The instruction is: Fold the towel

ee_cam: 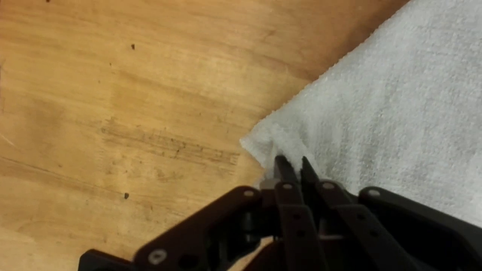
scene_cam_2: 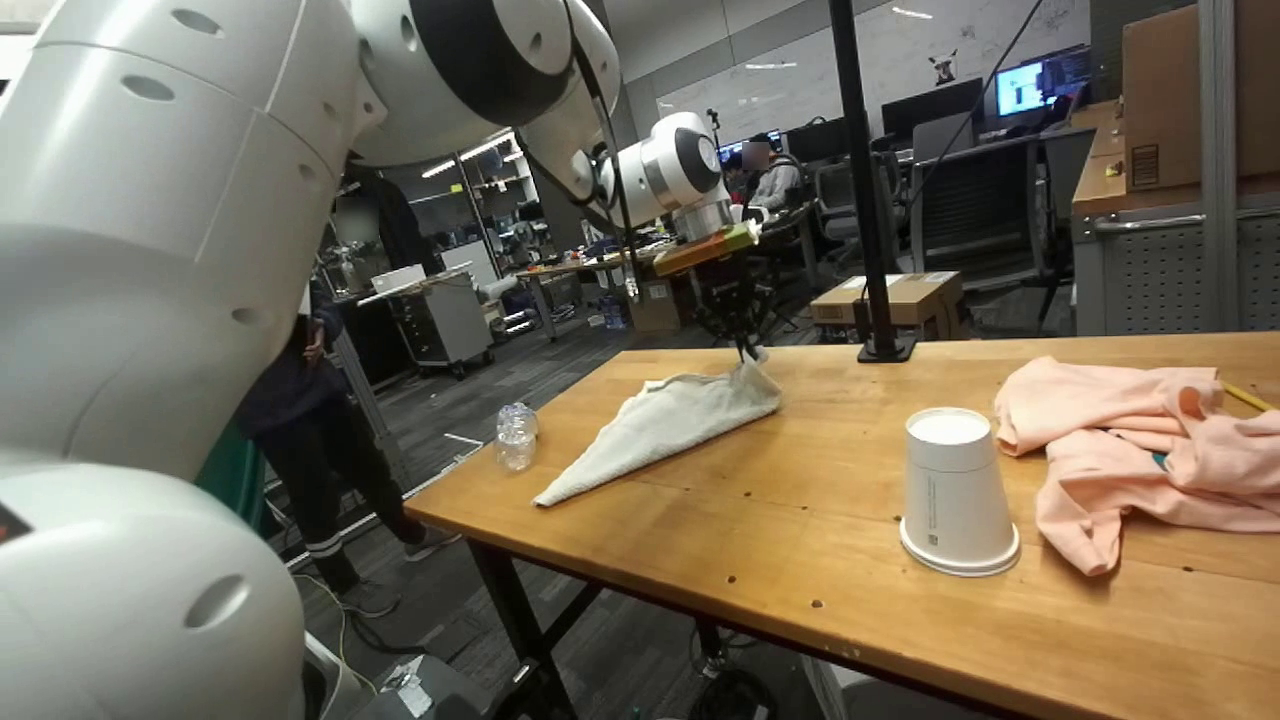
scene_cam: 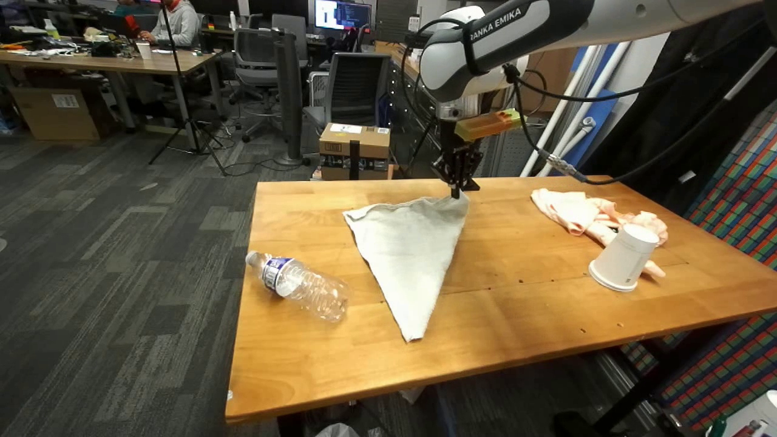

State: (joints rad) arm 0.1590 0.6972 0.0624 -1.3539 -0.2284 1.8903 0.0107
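The white towel (scene_cam: 410,258) lies on the wooden table as a folded triangle. Its narrow point faces the table's front edge in an exterior view, and its wide end is by my gripper. It also shows in an exterior view (scene_cam_2: 665,425) and in the wrist view (ee_cam: 399,101). My gripper (scene_cam: 456,193) points down at one corner of the wide end. In the wrist view my gripper (ee_cam: 292,162) has its fingertips close together with a pinched fold of towel between them. In an exterior view the corner at my gripper (scene_cam_2: 748,355) is slightly raised.
A clear plastic bottle (scene_cam: 303,288) lies on its side near the towel. An upside-down white cup (scene_cam: 625,258) and a crumpled pink cloth (scene_cam_2: 1120,430) are on the other side of the table (scene_cam: 516,315). A black post (scene_cam_2: 868,180) stands at the table's edge.
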